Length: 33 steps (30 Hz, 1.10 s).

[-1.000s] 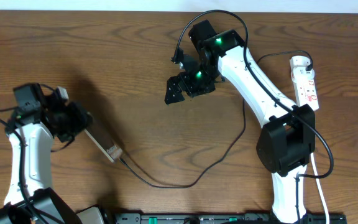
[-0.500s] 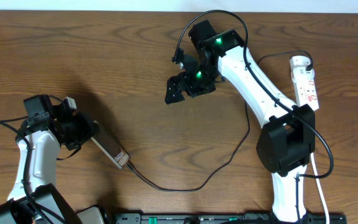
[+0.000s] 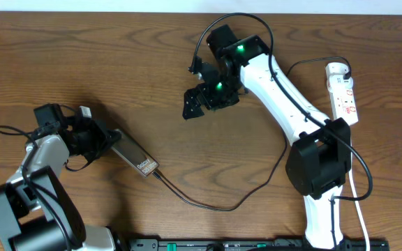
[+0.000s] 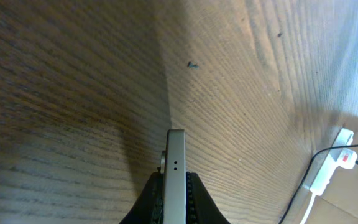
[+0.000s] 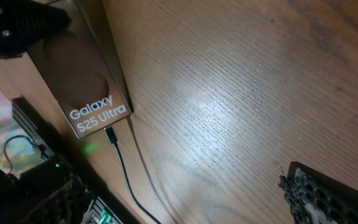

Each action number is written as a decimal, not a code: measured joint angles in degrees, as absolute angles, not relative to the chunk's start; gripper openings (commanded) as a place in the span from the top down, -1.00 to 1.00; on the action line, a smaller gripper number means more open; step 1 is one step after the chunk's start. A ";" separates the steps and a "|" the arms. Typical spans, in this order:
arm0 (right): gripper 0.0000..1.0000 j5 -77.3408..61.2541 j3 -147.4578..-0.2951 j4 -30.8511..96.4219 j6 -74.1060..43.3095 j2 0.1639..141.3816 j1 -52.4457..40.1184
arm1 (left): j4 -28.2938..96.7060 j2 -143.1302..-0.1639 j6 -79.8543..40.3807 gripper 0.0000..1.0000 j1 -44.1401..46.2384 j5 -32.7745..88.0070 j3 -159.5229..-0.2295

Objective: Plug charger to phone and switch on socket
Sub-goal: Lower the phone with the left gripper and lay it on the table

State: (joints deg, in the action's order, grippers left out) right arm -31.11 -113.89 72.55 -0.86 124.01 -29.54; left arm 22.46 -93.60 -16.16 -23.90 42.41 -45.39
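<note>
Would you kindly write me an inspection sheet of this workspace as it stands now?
Surface: table, brown wood grain.
Job's things: phone held at one end; charger plugged into its other end; socket at the right edge, switch state too small to tell.
Clutter: nothing seen.
Grippers: left gripper shut on the phone; right gripper open and empty, mid-table.
Cables: charger loops across the table from the phone; white cord leaves the socket.
Surroundings: black rail along the near edge.
</note>
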 measured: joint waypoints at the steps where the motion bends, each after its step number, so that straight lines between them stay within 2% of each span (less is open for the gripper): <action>1: -0.99 -30.92 -113.89 72.58 -0.86 124.01 -29.85 | 22.17 -94.54 -16.51 0.86 -23.90 43.05 -45.39; 33: -0.98 -29.93 -113.89 71.72 -0.86 124.01 -31.00 | 24.45 -96.66 -16.75 0.85 -23.90 43.75 -44.99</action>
